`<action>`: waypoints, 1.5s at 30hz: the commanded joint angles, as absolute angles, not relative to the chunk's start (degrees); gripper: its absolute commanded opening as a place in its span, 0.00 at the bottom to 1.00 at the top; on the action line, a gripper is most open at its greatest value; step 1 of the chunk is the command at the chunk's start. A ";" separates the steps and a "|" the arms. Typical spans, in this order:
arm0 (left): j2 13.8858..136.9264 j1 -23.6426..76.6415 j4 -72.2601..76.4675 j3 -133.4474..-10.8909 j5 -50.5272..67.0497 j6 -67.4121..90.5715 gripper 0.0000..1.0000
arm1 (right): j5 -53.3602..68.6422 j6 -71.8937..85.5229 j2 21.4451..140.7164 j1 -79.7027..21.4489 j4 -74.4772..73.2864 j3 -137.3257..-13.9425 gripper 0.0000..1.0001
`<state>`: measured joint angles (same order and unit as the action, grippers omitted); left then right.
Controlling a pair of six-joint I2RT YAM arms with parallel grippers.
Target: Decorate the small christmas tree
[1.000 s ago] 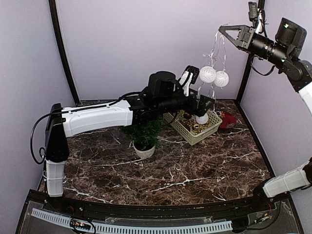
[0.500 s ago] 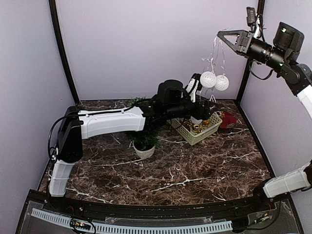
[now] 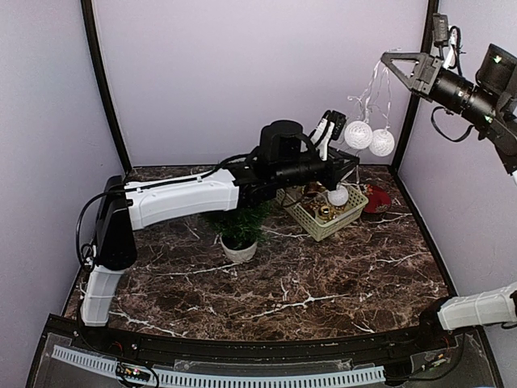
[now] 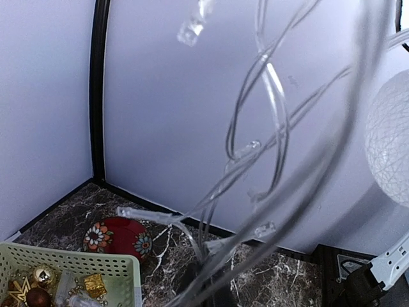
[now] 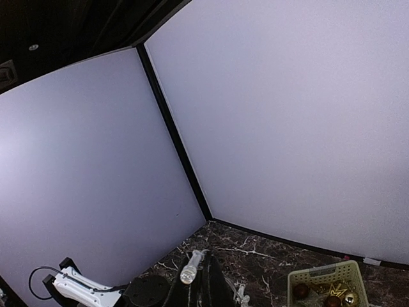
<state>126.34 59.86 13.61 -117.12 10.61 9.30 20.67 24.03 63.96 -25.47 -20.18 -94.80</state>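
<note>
**Inspector:** State of the grippers?

**Recorder:** The right gripper [image 3: 389, 58] is in the upper right of the overhead view, high above the table. Its jaws are pinched together on the top of a clear light string [image 3: 373, 97]. The string hangs from it, with two white balls [image 3: 358, 134] side by side near the back wall. The left gripper [image 3: 343, 171] is right of centre, over the pale green basket [image 3: 339, 221], with its jaws closed narrow. In its wrist view the string's strands run down and converge at the bottom middle, so it grips the string lower down. A third white ball [image 3: 338, 195] hangs just under it, above the basket.

**Inspector:** The task item?

**Recorder:** The small christmas tree [image 3: 242, 222] stands upright in its white pot [image 3: 240, 251] on the marble table [image 3: 323, 283]. It is left of centre, under the left arm and near the basket's left side.

**Inspector:** Anything else?

**Recorder:** A red ornament [image 3: 376, 200] lies just right of the basket.
</note>
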 commanded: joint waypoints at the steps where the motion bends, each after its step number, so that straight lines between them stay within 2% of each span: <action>1: 115.78 61.25 10.91 -114.19 9.74 5.11 0.00 | 16.28 22.67 60.64 -25.72 -19.11 -90.66 0.00; 10: 105.22 64.69 -4.26 -113.33 8.35 -1.71 0.00 | 4.53 24.40 49.61 -25.67 -21.10 -73.65 0.00; 16: 101.96 68.90 -15.75 -111.36 8.15 -4.14 0.00 | 3.21 31.80 45.50 -25.67 -22.72 -60.88 0.00; 26: 94.01 71.53 -4.36 -88.63 7.89 4.48 0.00 | 6.85 42.56 43.05 -25.71 -23.86 -42.68 0.00; 32: 95.77 71.61 -7.30 -87.77 9.83 4.96 0.00 | 6.51 43.49 40.72 -25.75 -24.12 -37.60 0.00; 33: 96.28 71.62 -7.91 -88.26 9.80 4.90 0.00 | 6.46 43.31 40.50 -25.75 -24.39 -37.60 0.02; 34: 96.48 71.63 -9.08 -88.51 9.73 4.78 0.00 | 6.54 42.90 40.38 -25.75 -24.74 -37.80 0.08; 38: 96.40 71.60 -11.38 -89.14 10.56 4.25 0.00 | 4.70 40.48 40.60 -25.70 -27.76 -40.18 0.57; 39: 96.23 71.57 -11.94 -88.95 10.78 4.10 0.00 | 3.76 40.03 40.87 -25.70 -28.43 -40.89 0.64; 42: 95.30 71.59 -12.96 -88.17 11.25 2.95 0.00 | 3.61 38.07 42.91 -25.75 -28.72 -43.50 0.76; 45: 94.52 71.50 -13.47 -86.17 10.60 2.57 0.00 | 5.12 35.56 45.10 -25.75 -26.66 -45.08 0.80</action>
<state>98.00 71.53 -11.64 -87.59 10.07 3.66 4.89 39.16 43.18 -25.47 -29.15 -41.82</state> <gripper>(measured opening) 0.015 0.780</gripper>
